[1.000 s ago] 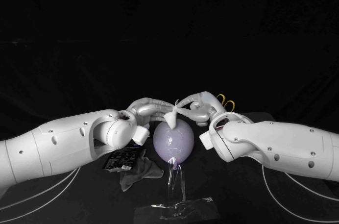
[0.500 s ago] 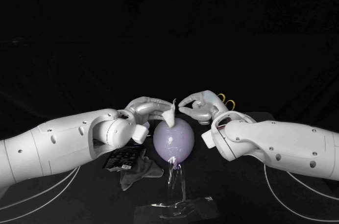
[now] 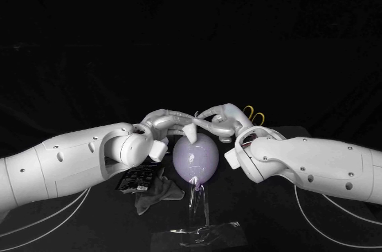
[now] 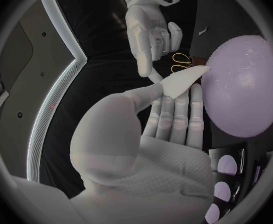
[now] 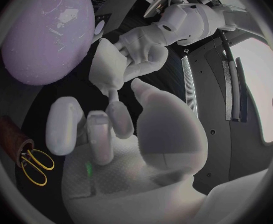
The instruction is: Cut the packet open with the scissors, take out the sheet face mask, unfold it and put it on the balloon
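Black table (image 3: 255, 219), dark bkgd. Left hand (image 3: 165, 121) is clamped on the folded sheet mask (image 3: 192, 132), pinched betw thumb and fingers. Mask hangs just over the far end of the purple balloon (image 3: 196, 158); can't tell if its tip touches. Right hand (image 3: 223, 119) is opposite, one finger stretched to the mask's edge, rest curled. Can't tell if it pinches or only touches. Balloon sits on a clear stand (image 3: 199, 230). Black packet (image 3: 139, 177) lies on the table left of the balloon, grey crumpled cloth (image 3: 159, 191) next to it. Yellow-handled scissors (image 3: 255, 114) are beyond the right hand. Mask prob wet, limp, thin, slippery and clings to itself. Take it by opposite edges w/ both hands and peel apart slowly. Balloon is light and will wobble, so lay the mask on gently.
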`<action>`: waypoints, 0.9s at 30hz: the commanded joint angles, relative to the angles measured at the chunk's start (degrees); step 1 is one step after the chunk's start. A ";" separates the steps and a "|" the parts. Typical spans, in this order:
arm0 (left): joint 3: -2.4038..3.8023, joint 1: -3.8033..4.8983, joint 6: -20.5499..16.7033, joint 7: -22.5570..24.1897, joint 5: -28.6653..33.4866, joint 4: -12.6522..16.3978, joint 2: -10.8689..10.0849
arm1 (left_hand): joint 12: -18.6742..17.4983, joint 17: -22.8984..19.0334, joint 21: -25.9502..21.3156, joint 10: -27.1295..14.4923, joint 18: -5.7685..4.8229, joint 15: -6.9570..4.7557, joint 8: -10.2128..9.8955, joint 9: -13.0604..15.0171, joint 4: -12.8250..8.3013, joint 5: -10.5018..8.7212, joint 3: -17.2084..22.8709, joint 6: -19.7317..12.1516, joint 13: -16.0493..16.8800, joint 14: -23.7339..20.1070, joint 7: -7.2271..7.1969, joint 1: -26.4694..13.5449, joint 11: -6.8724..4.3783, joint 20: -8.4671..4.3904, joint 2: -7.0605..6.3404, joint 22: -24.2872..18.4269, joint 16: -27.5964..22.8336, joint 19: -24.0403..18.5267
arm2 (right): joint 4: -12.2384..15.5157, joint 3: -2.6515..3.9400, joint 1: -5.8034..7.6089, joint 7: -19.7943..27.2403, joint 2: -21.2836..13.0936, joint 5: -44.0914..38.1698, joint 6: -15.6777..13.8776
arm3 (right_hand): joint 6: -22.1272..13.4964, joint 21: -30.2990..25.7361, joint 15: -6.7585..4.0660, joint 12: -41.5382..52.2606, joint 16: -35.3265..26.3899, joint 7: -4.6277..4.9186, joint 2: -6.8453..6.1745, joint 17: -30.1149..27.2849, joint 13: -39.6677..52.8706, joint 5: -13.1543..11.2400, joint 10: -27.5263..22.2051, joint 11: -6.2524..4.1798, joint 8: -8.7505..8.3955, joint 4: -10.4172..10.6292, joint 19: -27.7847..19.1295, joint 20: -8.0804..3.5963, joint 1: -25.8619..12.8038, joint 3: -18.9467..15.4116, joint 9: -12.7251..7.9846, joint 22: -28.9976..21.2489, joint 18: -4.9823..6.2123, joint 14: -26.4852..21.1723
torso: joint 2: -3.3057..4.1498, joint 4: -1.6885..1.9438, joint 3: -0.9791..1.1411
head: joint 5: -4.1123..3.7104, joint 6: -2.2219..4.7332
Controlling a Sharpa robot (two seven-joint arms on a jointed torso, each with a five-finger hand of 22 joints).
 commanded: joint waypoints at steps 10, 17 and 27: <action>0.08 0.06 1.74 0.22 0.89 0.38 0.19 | 0.54 0.06 0.13 -0.80 -0.50 0.13 0.09 9.25 0.49 0.12 0.31 0.24 0.17 -0.49 0.02 -1.56 -0.05 0.25 0.16 -0.01 0.66 -0.37 | -1.22 0.02 -0.07 0.70 0.72 -0.65 2.52 | 0.21 -0.25 0.57 -0.24 0.20 0.11 0.78 14.49 2.54 -0.22 -0.29 0.49 -0.89 0.92 0.03 0.84 2.07 -1.83 -0.47 10.05 0.28 5.92 | 0.02 0.00 -0.01 | 0.01 -0.03; 0.08 0.06 1.76 0.16 0.99 0.41 0.09 | 0.69 0.08 0.01 -0.90 -0.44 0.12 0.13 9.26 0.67 0.13 0.38 0.19 0.23 -0.54 -0.02 -1.76 -0.08 0.33 0.29 -0.08 0.80 -0.39 | -1.42 0.02 -0.08 0.39 0.53 -0.76 2.58 | 0.90 -0.09 0.59 0.11 0.22 0.10 1.48 14.52 2.78 -0.22 -0.19 0.47 -1.20 0.94 0.08 1.00 4.24 -2.53 -0.69 10.09 0.30 5.93 | 0.01 -0.01 -0.01 | 0.03 -0.09; 0.08 0.07 1.46 -0.47 1.02 0.45 0.04 | 0.78 0.08 -0.07 -1.07 -0.36 0.11 0.12 9.25 0.73 0.13 0.53 0.06 0.26 -0.64 -0.04 -1.83 -0.08 0.38 0.40 -0.14 0.89 -0.38 | -1.34 0.02 -0.37 -0.12 0.56 -1.61 3.52 | 3.57 0.27 0.16 0.51 0.28 -0.55 3.24 14.68 3.02 -0.21 0.02 -0.10 -0.73 -0.28 0.22 0.83 8.54 -2.14 -0.76 10.18 0.28 5.97 | 0.01 -0.04 0.03 | -0.04 -0.18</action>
